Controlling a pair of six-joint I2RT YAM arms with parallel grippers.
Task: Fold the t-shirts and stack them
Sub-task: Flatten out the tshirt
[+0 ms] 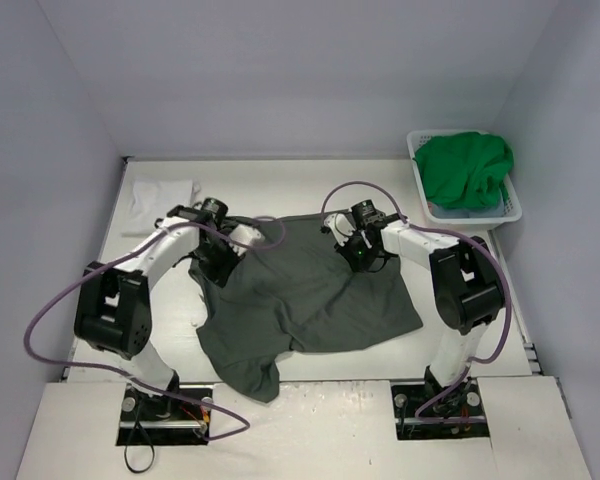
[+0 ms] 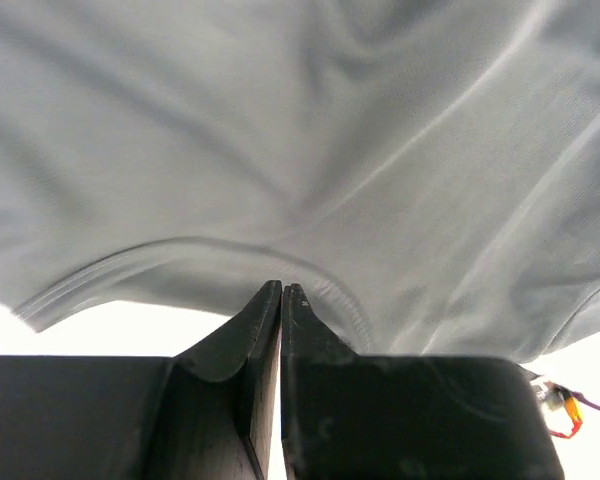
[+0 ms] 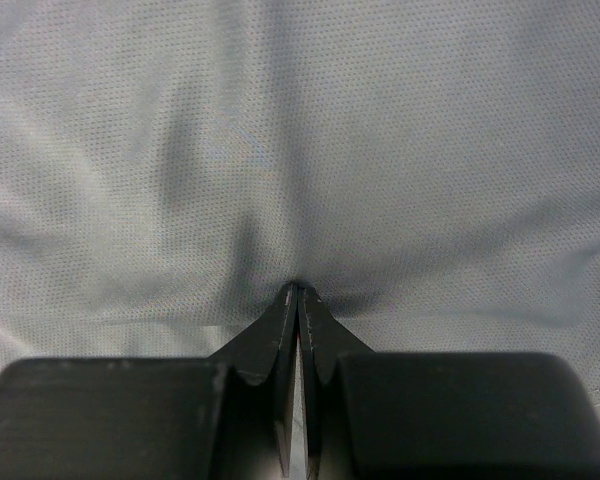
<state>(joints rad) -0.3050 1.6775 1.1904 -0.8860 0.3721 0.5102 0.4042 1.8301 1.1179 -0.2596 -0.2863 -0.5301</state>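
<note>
The bench (image 1: 310, 180) is a pale surface walled in on 3 sides. Most of its middle is covered by the dark grey shirt (image 1: 310, 300), spread out but rumpled, with 1 corner hanging over the near edge between the 2 arm bases. At the far right corner stands a white plastic basket (image 1: 515, 215) with the green shirt (image 1: 465, 170) bunched up inside it. The white shirt (image 1: 160, 198) lies folded flat at the far left of the bench, well apart from the grey one.

The left end effector (image 1: 218, 260) sits at the dark grey shirt's far left edge. From its wrist camera, its fingers (image 2: 282, 292) are pressed fully together, tips above a curved stitched hem of the cloth (image 2: 300, 150), which it is not holding, with bright bench showing under the edge.

The right end effector (image 1: 360, 256) is on the shirt's far right part. Its fingers (image 3: 298, 292) are also fully closed, and the fabric (image 3: 300, 150) puckers into creases at the tips, pinched between them.
</note>
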